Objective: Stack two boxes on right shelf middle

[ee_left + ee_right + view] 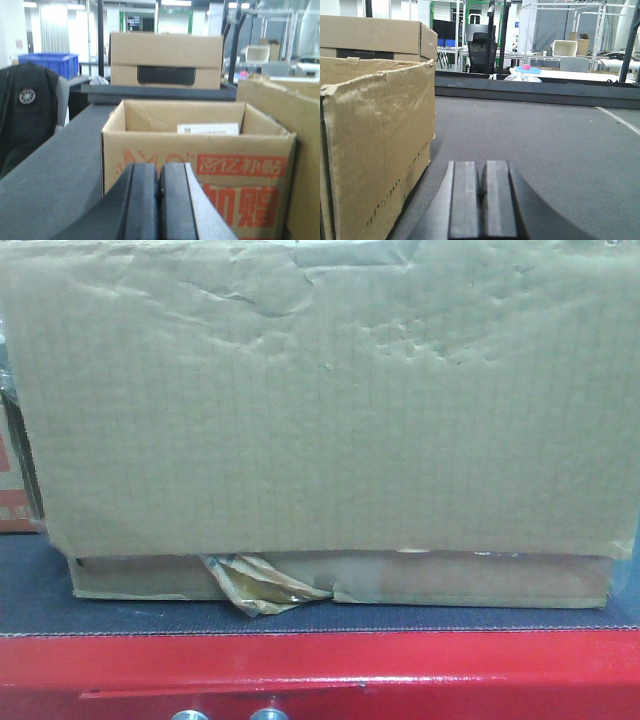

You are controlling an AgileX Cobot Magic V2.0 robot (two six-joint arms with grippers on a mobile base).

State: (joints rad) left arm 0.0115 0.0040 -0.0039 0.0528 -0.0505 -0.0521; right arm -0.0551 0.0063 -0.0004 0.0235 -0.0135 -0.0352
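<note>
The front view is filled by the large brown box (320, 400) with its dented face. It rests on the flat box (450, 580), whose torn yellowish tape (255, 585) hangs at the front. My left gripper (159, 190) is shut on nothing, low over the mat and facing a red-printed carton (240, 190); the large box's edge (300, 130) is to its right. My right gripper (482, 185) is also shut and empty, with the large box's side (375, 140) close on its left. The shelf is out of view.
Both boxes sit on a dark matted platform (30, 580) with a red front edge (320, 660). Another brown box with a dark slot (165, 60) stands farther back. A blue bin (50, 62) and a black jacket (25, 115) are at the left.
</note>
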